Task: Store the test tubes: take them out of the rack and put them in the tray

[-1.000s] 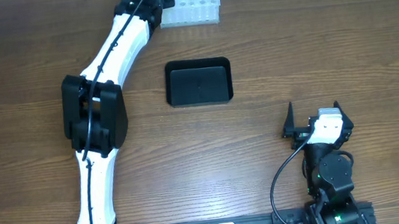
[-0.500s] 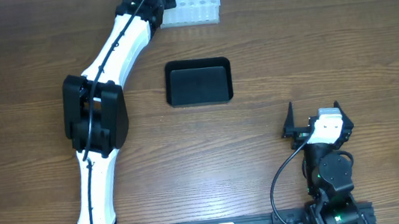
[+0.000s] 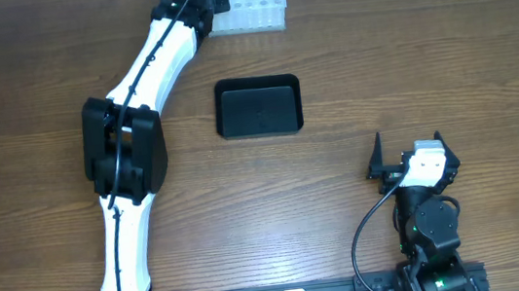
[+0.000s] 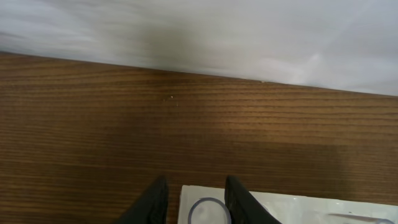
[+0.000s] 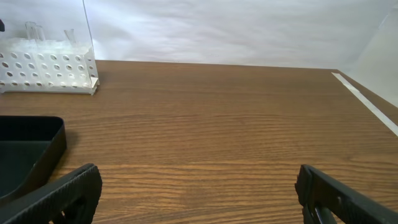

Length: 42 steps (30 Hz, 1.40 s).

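Your left hand [image 4: 196,185] is closing, its fingers standing either side of a test tube [image 4: 208,200] at the end of the rack [image 3: 254,14], at the far edge of the desk [image 3: 427,68]. The tray [image 3: 257,107] lies near the rack. Your right hand [image 5: 198,177] is spread wide, well apart from both.

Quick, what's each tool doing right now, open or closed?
Left tool: at the rack, partly open and closing.
Right tool: open, holding nothing.
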Tool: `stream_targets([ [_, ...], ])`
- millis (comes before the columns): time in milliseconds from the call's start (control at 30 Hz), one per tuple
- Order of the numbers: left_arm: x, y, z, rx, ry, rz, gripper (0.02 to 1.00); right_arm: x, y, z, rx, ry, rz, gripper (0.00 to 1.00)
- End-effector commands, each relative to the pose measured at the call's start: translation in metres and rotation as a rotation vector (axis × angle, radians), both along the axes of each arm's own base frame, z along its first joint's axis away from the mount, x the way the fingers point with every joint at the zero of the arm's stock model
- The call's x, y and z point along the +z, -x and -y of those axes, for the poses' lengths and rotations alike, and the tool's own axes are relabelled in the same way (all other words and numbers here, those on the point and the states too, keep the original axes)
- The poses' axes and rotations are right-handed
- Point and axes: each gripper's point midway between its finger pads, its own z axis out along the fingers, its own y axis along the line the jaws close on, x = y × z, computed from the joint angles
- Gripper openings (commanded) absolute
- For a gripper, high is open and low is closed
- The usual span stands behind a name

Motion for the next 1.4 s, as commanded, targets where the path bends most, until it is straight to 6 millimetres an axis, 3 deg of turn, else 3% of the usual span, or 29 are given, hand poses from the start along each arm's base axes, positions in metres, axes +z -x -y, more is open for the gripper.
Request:
stream_targets([
  [33,-0.0001,-0.0029,0.006,-0.011,0.023,0.001,0.286,-0.001,0.0007,0.0034,-0.018,-0.005,0.004,0.993],
  [1400,-0.0007,-0.0018,0.0119,-0.034,0.04,-0.005,0.115,-0.001,0.0007,0.0034,-0.018,-0.005,0.004,0.991],
])
